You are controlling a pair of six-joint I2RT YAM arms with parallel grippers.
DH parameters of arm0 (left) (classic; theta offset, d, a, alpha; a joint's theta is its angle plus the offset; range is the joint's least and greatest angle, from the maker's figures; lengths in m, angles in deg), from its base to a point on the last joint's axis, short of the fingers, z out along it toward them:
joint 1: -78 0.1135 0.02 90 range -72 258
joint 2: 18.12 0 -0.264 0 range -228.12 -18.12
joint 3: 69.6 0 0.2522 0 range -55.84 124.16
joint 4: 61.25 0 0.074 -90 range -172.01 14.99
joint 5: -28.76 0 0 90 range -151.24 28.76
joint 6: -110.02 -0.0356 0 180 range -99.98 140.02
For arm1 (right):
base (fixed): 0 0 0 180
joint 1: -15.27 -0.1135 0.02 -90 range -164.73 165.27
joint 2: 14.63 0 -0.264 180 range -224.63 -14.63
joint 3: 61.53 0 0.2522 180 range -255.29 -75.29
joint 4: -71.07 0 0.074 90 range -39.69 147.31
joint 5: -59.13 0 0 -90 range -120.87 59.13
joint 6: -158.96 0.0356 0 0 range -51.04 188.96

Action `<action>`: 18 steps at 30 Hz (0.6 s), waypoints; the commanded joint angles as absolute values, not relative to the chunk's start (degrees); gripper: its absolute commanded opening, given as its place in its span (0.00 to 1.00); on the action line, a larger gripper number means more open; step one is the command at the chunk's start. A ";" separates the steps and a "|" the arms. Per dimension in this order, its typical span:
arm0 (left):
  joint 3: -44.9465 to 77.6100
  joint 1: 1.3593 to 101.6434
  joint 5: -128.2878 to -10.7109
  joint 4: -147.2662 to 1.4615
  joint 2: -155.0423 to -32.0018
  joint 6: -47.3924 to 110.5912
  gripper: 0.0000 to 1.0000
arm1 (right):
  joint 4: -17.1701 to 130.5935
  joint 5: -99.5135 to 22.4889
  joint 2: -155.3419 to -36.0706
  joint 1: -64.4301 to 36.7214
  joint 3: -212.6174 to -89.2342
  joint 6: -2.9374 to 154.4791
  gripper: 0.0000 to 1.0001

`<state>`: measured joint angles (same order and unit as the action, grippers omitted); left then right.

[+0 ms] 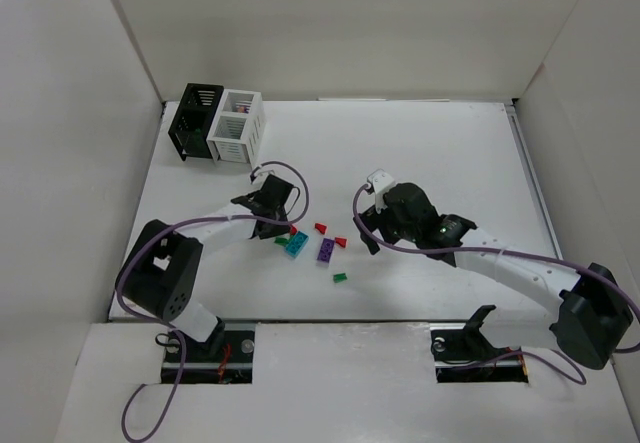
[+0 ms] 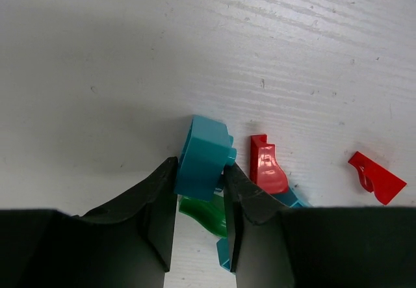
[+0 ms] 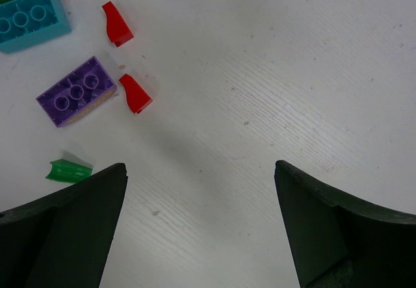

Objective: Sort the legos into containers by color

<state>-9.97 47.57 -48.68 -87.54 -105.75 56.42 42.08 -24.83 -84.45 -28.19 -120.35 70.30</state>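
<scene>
In the top view, the black container (image 1: 196, 121) and the white container (image 1: 236, 126) stand touching side by side in the far left corner of the desk (image 1: 440, 153). The legos (image 1: 318, 246) lie scattered close to the near edge, left of the middle. Among them I make out a large teal brick (image 1: 296, 244), a purple brick (image 1: 326, 251) just beside it and a green piece (image 1: 340, 277) nearest the edge. My left end effector (image 1: 287, 227) sits low over the left end of that scatter. The right end effector (image 1: 368, 215) hangs just to the right of it.

From the left wrist, I see the two fingers (image 2: 156, 197) closed against either side of a small teal piece (image 2: 205, 159), which stands on edge between the tips. A curved green piece (image 2: 207, 211) lies under them, with a red wedge (image 2: 266, 166) just beside the right finger.

From the right wrist, the jaws stand wide apart with only bare desk between them. The purple brick and two red wedges (image 3: 135, 93) lie beyond the left finger.
</scene>
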 commanded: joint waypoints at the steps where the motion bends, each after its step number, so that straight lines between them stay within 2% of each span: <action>1: -8.02 47.24 -47.09 -88.45 -106.09 56.23 0.22 | 42.28 -23.66 -83.71 -27.79 -122.31 70.27 1.00; 3: -7.42 47.24 -47.09 -88.45 -104.79 56.23 0.17 | 42.28 -23.66 -83.71 -27.79 -122.31 70.27 1.00; 9: -3.38 47.24 -44.28 -91.88 -100.92 55.71 0.15 | 42.28 -23.66 -83.71 -27.79 -122.84 70.27 1.00; 14: 7.60 51.27 -42.42 -92.85 -100.12 50.27 0.17 | 44.12 -21.91 -85.02 -27.27 -125.20 70.27 1.00; 18: 17.62 56.81 -43.04 -92.23 -104.50 46.04 0.17 | 44.83 -21.91 -87.22 -25.60 -128.28 70.27 1.00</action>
